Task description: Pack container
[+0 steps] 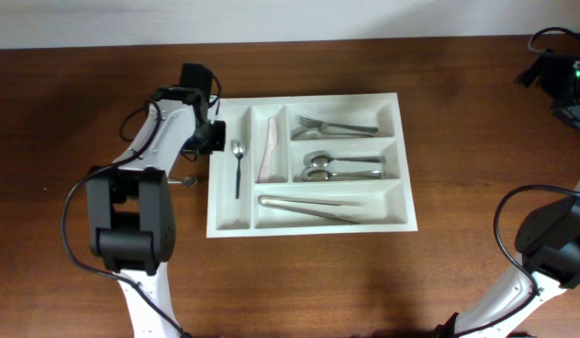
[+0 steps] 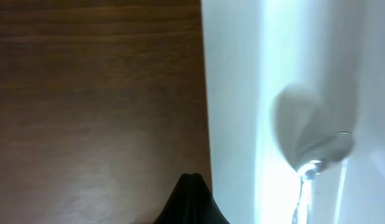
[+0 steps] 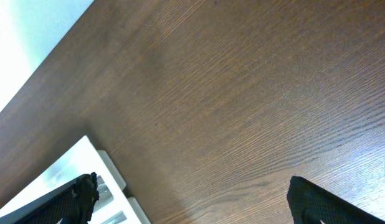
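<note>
The container (image 1: 405, 160) is a large white tray in the middle of the table. Its far-left narrow slot holds a small spoon (image 1: 237, 161). The second narrow slot holds a pale flat utensil (image 1: 268, 150). The wide slots hold forks (image 1: 332, 126), spoons (image 1: 342, 168) and long metal tongs (image 1: 313, 207). My left gripper (image 1: 211, 137) is shut and empty at the tray's left rim. In the left wrist view its tip (image 2: 190, 186) sits by the rim (image 2: 233, 93), with the spoon bowl (image 2: 323, 149) inside. My right gripper (image 3: 192, 202) is open over bare wood, far right.
A small metal piece (image 1: 188, 180) lies on the table beside the left arm. Black gear with a green light (image 1: 564, 80) and cables sits at the back right corner. A white stepped object (image 3: 86, 168) shows at the lower left of the right wrist view.
</note>
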Robot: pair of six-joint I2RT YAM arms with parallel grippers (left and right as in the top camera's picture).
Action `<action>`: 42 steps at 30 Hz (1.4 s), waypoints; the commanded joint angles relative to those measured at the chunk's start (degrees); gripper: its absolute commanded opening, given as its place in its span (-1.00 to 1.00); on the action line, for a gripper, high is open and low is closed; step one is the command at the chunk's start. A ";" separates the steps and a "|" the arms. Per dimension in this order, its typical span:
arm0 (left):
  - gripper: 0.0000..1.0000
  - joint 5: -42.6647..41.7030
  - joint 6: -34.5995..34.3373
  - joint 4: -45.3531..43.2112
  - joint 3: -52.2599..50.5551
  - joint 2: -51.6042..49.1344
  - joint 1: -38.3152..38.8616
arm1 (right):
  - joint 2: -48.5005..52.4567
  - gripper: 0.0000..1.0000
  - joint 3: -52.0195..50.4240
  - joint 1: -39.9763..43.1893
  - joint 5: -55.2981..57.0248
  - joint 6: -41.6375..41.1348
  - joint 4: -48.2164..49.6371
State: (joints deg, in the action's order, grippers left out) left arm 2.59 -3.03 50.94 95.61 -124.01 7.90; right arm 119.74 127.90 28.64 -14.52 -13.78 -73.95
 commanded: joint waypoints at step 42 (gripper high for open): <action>-0.57 17.79 -12.61 15.56 1.01 4.26 2.80 | -0.13 0.98 -0.20 0.26 -0.26 -0.44 0.00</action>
State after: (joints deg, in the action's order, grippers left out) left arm 20.40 -11.84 66.41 95.59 -121.05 9.85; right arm 119.74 127.90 28.64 -14.52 -13.72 -73.93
